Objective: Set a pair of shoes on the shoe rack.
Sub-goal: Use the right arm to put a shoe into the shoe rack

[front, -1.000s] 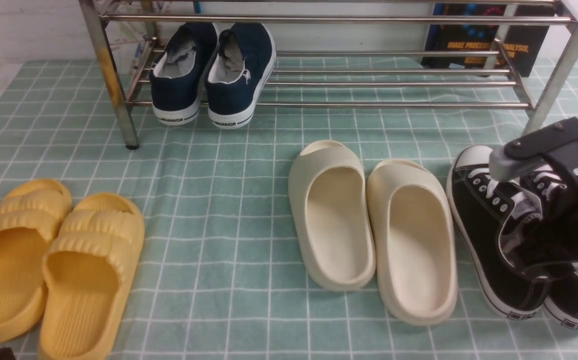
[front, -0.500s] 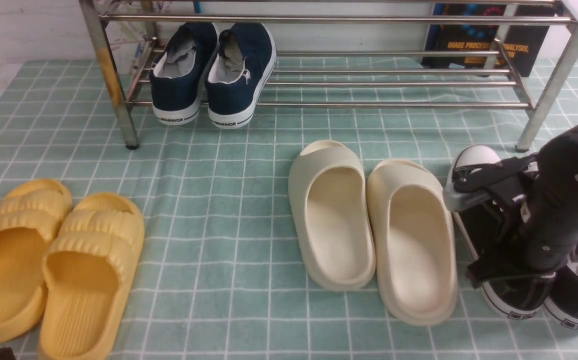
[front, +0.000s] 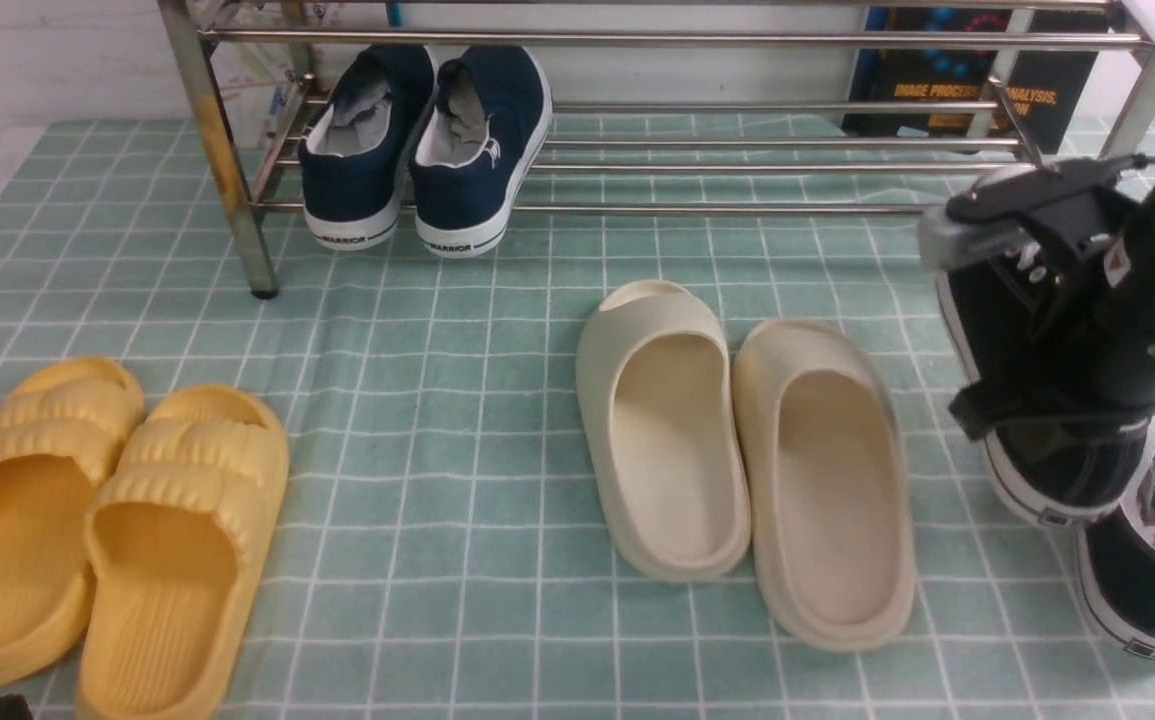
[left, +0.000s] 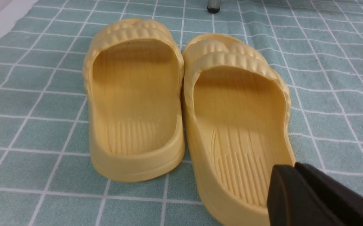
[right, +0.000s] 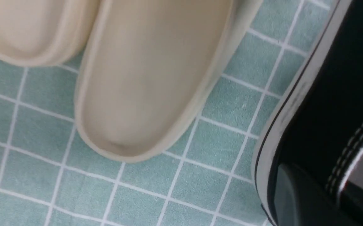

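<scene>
Green checked cloth point(front: 457, 330) lies open between the cream slides point(front: 662, 450) and the rack point(front: 737, 209), whose right half is free, while at the right edge the right jaws, clamped on one sneaker point(front: 1067, 465), have raised it rackward since a moment ago, leaving its mate point(front: 1137, 580) on the cloth, and the left jaws are closed.

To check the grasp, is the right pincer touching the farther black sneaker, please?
Touching: front view shows the right pincer clamped on the farther black sneaker.

Front view faces forward, down over green checked cloth point(front: 457, 330) to the shiny steel-tube rack point(front: 677, 39); wrist views sit close: left shares yellow foam slides point(left: 231, 103), right cream foam slides point(right: 143, 78)
</scene>
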